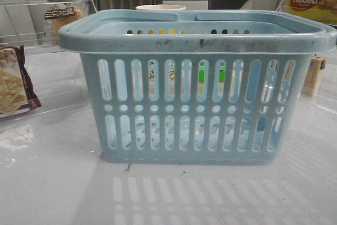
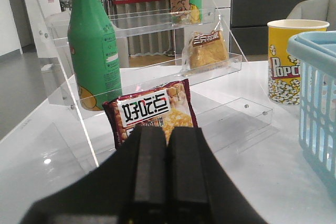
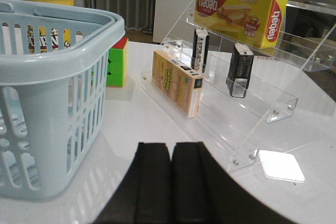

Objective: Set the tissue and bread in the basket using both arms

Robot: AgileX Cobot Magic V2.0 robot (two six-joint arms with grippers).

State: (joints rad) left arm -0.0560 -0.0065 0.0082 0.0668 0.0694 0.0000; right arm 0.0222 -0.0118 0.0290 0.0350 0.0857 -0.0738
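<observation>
A big light-blue plastic basket (image 1: 195, 85) sits in the middle of the glossy white tabletop (image 1: 52, 183), its walls cut with long slots and round holes, its thick rim scuffed with dark marks. The left claw (image 2: 158, 169) is pressed shut on nothing, blunt black fingers flat together, pointing at a shiny maroon-edged cracker packet (image 2: 152, 111). Behind that, on a clear acrylic shelf (image 2: 157, 72), lies the bread (image 2: 207, 48), golden in a crinkly clear bag. The right claw (image 3: 168, 182) is likewise closed and empty beside the basket, facing another clear rack (image 3: 247, 108) holding two small dark packs (image 3: 239, 69), one possibly the tissue.
</observation>
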